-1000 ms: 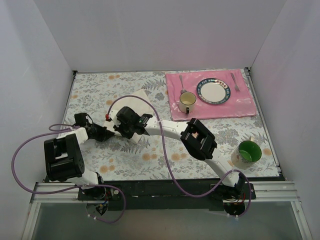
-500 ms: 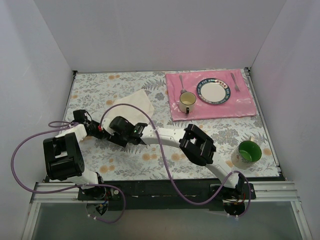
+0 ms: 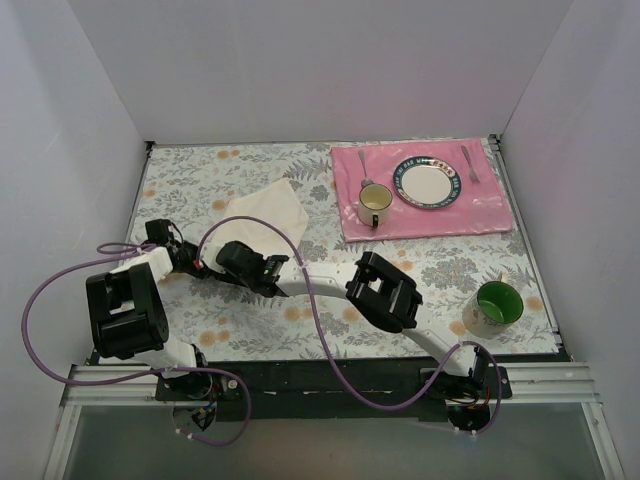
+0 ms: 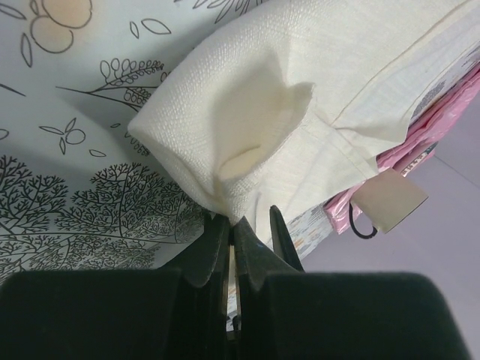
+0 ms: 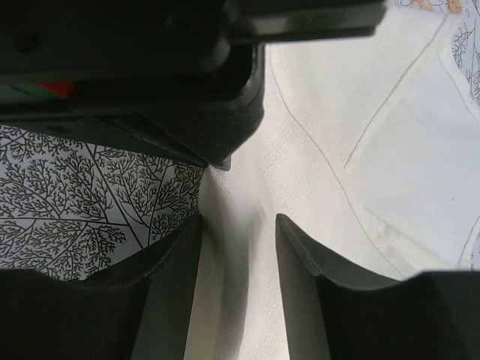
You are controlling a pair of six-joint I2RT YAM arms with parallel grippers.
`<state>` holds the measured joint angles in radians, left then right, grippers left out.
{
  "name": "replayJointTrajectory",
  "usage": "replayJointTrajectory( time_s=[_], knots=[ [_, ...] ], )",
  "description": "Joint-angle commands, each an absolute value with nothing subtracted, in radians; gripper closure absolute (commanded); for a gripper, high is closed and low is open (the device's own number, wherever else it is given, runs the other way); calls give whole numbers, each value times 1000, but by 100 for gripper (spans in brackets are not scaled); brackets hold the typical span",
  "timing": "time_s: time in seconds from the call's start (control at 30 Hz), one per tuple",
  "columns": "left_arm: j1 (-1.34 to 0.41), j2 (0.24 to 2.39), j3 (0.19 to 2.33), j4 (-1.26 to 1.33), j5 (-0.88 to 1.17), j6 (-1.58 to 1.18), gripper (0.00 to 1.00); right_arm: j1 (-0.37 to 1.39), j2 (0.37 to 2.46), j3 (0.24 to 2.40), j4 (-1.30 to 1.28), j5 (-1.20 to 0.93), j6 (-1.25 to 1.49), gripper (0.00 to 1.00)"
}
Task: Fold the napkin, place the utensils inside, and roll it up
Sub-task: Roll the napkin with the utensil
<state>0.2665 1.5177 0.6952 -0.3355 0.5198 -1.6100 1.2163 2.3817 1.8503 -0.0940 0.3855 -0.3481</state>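
Note:
The off-white napkin [image 3: 268, 207] lies creased on the flowered tablecloth at the left middle of the top view. My left gripper [image 3: 203, 264] is at its near corner. The left wrist view has the left gripper [image 4: 231, 221] shut on a bunched fold of the napkin [image 4: 300, 112]. My right gripper [image 3: 228, 260] reaches in beside it from the right. In the right wrist view, the right gripper [image 5: 238, 219] is open, its fingers astride a raised ridge of the napkin [image 5: 360, 150], just below the left gripper's black body [image 5: 150, 75]. The utensils are out of both wrist views.
At the back right, a pink placemat [image 3: 480, 210] carries a plate [image 3: 428, 185], a cup [image 3: 374, 203], a spoon [image 3: 365, 165] and a fork [image 3: 470, 163]. A green mug [image 3: 495, 305] stands near the right front. Purple cables loop over both arms.
My right gripper has turned beside the left gripper, and its jaws have opened. More of the napkin shows. The left gripper stays shut.

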Motion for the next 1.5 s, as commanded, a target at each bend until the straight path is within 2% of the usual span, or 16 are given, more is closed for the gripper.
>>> replayJointTrajectory(
  time_s=[0.0,0.37,0.5,0.77,0.83,0.93,1.03,1.07,1.2,1.27,1.3,1.33,1.47],
  knots=[
    [278,1517,729,-339,552,-1595,100,1223,2381,1838,-63,388,-348,44],
    [285,1525,732,-339,566,-1595,100,1220,2305,1813,-83,345,-311,30],
    [285,1517,733,-344,568,-1594,100,1220,2352,1845,-86,360,-311,30],
    [290,1511,721,-348,571,-1592,100,1187,2388,1830,-31,357,-310,47],
    [291,1512,721,-348,572,-1594,100,1184,2388,1821,-23,359,-314,49],
    [293,1512,723,-350,569,-1591,100,1181,2390,1819,-25,347,-314,57],
    [296,1514,719,-344,569,-1589,100,1175,2387,1824,-40,316,-298,70],
    [296,1511,718,-341,572,-1588,100,1170,2384,1835,-49,307,-295,78],
    [299,1493,713,-334,554,-1566,100,1143,2396,1926,-141,173,-246,91],
    [299,1462,715,-336,520,-1548,95,1105,2434,1998,-257,71,-175,99],
    [301,1451,718,-339,503,-1540,91,1091,2445,2055,-290,-25,-152,99],
    [299,1442,725,-351,489,-1529,83,1077,2451,2069,-308,-64,-134,99],
    [299,1391,732,-377,425,-1482,72,1008,2473,2095,-357,-240,-22,99]
  ],
)
